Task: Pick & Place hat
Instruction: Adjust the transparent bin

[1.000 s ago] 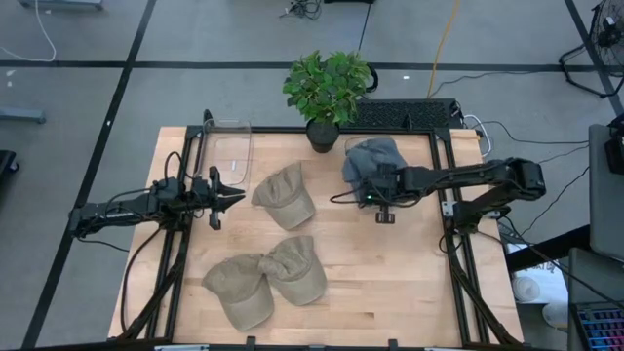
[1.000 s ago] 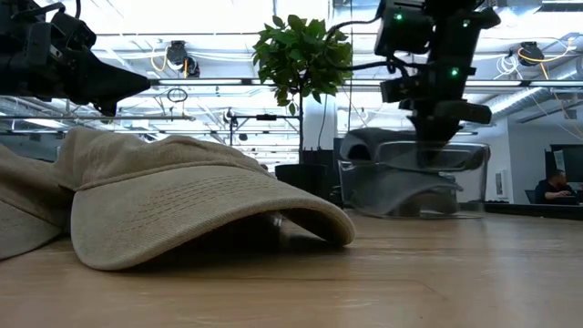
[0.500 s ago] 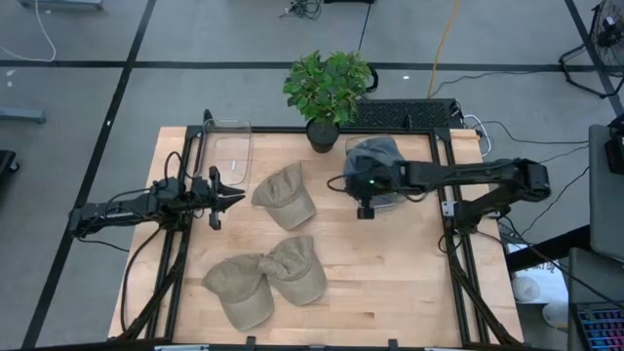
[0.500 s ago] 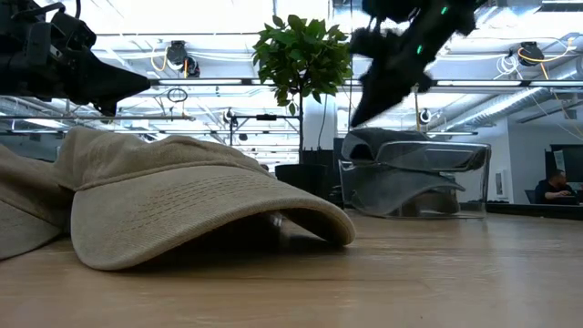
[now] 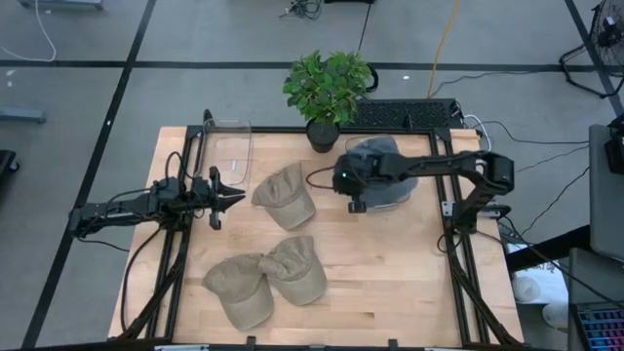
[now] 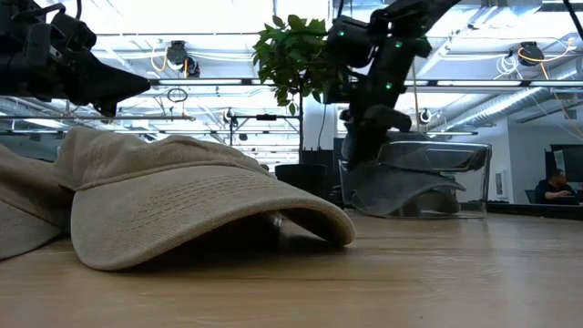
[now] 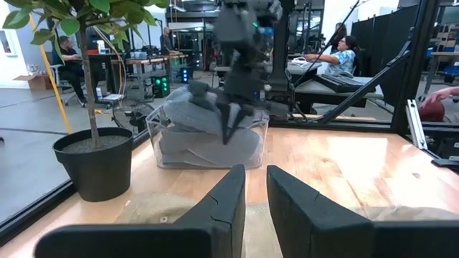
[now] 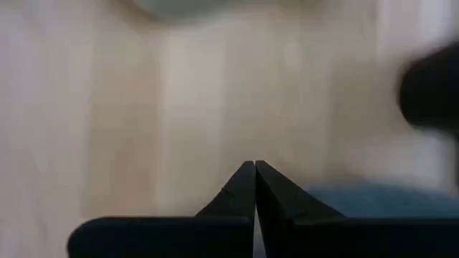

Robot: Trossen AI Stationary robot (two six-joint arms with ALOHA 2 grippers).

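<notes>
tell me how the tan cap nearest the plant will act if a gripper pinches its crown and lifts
The tan cap is probably soft: its crown looks creased, so it would likely collapse between the fingers. The brim looks stiffer and curved, as on the cap in the low view, so it may hang down and tilt. It seems light and unlikely to roll. It lies apart from the other two caps.

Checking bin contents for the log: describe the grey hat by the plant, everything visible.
The grey hat is a soft cloth cap, crumpled, sitting in a clear plastic bin at the table's far edge, right of the potted plant. It mounds above the bin's rim, brim low inside. The right gripper, shut and empty, hangs at the bin's near-left corner; contact cannot be told.
</notes>
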